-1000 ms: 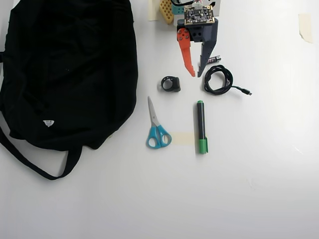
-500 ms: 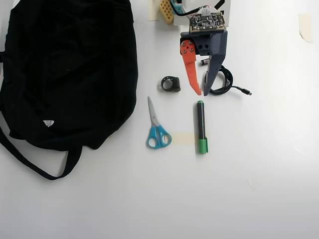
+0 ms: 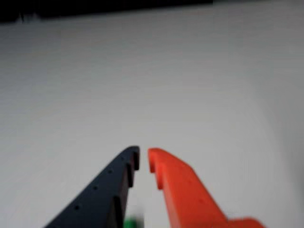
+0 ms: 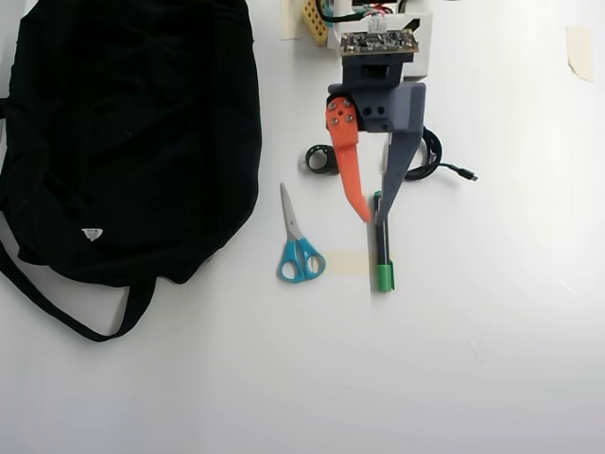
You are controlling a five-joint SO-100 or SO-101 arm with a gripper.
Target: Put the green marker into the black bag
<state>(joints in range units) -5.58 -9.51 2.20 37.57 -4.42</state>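
Lying along the left of the overhead view, the black bag (image 4: 123, 132) is seen as a large, soft fabric shape with a strap trailing toward the bottom of the frame; it is judged floppy, so its opening may not hold itself wide. To its right, blue-handled scissors (image 4: 298, 241) are laid on the table (image 4: 492, 359), and a small black ring-shaped object (image 4: 322, 159) is set above them. Further right, the green marker (image 4: 381, 255) is stretched out top to bottom, its green cap at the lower end, well apart from the bag. It is judged light, stiff and smooth, liable to roll or slip, and is best taken across the middle of the black barrel rather than at the cap. The gripper (image 4: 372, 219) is poised over the marker's upper end, the orange finger just left of the barrel and the grey finger over or beside it; the jaws are parted only narrowly and nothing is seen to be held. In the wrist view the same narrow gap (image 3: 143, 160) is shown, with a blurred spot of green low between the fingers. A coiled black cable (image 4: 430, 156) is partly hidden behind the arm at the right.

Compared with half a second earlier, the gripper has been brought down the frame from beside the cable to the marker's top, and the jaws have been left as they were; the marker itself has not been shifted.
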